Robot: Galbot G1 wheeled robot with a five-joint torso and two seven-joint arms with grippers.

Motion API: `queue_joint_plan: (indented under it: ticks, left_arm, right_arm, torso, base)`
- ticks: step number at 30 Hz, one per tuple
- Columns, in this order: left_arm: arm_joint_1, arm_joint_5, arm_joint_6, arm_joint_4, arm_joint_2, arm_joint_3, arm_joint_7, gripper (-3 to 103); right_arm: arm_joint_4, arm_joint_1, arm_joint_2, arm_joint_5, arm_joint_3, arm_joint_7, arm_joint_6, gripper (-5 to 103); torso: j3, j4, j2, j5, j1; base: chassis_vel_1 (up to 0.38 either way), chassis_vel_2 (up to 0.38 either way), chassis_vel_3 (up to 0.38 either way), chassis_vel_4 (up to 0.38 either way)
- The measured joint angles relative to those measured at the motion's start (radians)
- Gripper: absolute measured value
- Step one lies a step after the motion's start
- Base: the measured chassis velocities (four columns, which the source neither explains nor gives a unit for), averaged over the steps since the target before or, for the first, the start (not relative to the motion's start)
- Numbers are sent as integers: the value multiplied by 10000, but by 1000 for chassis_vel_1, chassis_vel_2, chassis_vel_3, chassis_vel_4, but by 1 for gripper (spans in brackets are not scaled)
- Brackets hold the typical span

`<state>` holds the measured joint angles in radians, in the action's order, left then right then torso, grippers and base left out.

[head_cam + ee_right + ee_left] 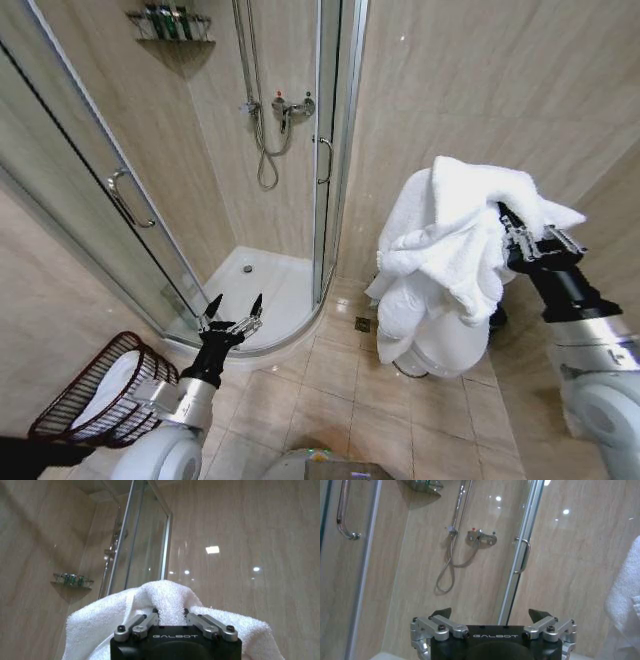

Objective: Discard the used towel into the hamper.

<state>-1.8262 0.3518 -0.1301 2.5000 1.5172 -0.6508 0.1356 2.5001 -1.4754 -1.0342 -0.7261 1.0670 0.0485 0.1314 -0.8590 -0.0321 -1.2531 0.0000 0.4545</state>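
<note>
While the head view looks down on a tiled bathroom, the right gripper [512,232] is raised at right, its fingers buried in a bunched white towel [450,245] that hangs in thick folds and hides most of a rounded white fixture [452,345] below. Down at lower left, the hamper [95,395] stands upright, dark reddish open-weave rings, something pale inside. Beside it the left gripper [232,304] points toward the shower tray [262,285], prongs spread, holding nothing.

Left wrist view: the left gripper [490,612] gapes before the glass shower door [522,551], towel edge at the side.

Right wrist view: the right gripper [170,612] pinches a fluffy ridge of towel [165,596].
</note>
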Motion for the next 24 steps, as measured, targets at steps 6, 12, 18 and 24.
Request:
queue_joint_plan:
  ticks: [6, 12, 18, 24]
  left_arm:
    - [0, 0, 0, 0, -1, 0, 0, 100]
    - [0, 0, 0, 0, -1, 0, 0, 100]
    - [0, 0, 0, 0, -1, 0, 0, 100]
    - [0, 1, 0, 0, 0, 0, 0, 100]
  right_arm:
    - [0, 32, -41, 9, -86, 0, 1, 14]
    - [0, 58, -106, 28, -182, 14, 6, 14]
    - [0, 103, -98, 36, -213, 24, 25, 14]
    - [0, 193, -78, 34, -219, 43, 51, 14]
  torso:
    - [-41, 0, -70, 0, 31]
    - [-32, 0, -53, 0, 24]
    - [-17, 0, -24, 0, 12]
    - [2, 1, 9, 1, -4]
  base:
    - [0, 0, 0, 0]
    - [0, 0, 0, 0]
    - [0, 0, 0, 0]
    - [0, 0, 0, 0]
